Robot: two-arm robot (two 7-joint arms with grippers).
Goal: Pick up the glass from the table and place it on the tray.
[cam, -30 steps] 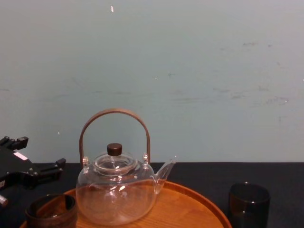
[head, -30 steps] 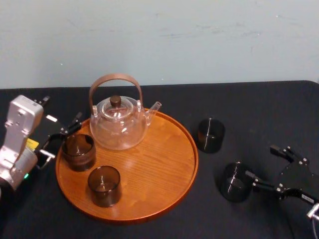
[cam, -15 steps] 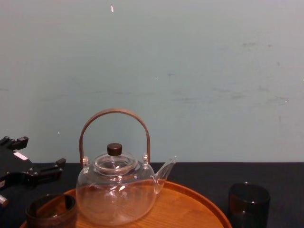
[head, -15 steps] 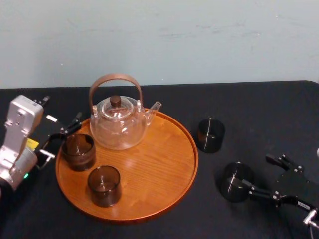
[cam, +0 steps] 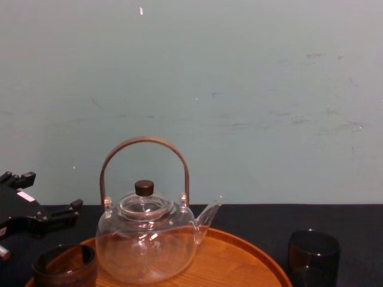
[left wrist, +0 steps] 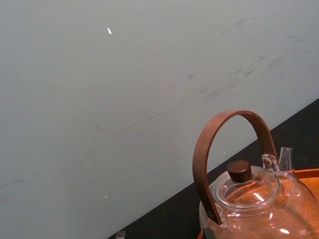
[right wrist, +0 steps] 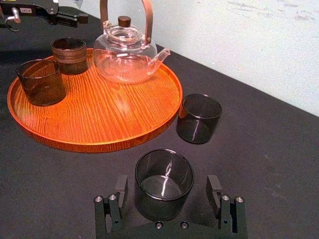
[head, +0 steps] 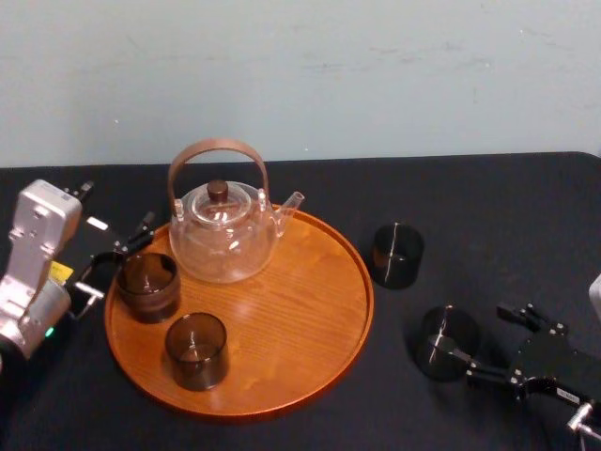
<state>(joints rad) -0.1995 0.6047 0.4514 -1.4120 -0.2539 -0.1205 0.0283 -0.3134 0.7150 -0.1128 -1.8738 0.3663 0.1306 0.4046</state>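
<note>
Right hand (right wrist: 167, 185) spread wide, straddling the glass (right wrist: 164, 169) on the desk (right wrist: 279, 149), right of the tray (right wrist: 99, 145). Risk: an off-center squeeze tips the slick glass, or a low carry clips the rim. Left hand (head: 113, 261) is parked, spread, at the tray's left.

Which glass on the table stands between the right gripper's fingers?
The front glass, inside the open right gripper; the other glass stands beside the tray.
</note>
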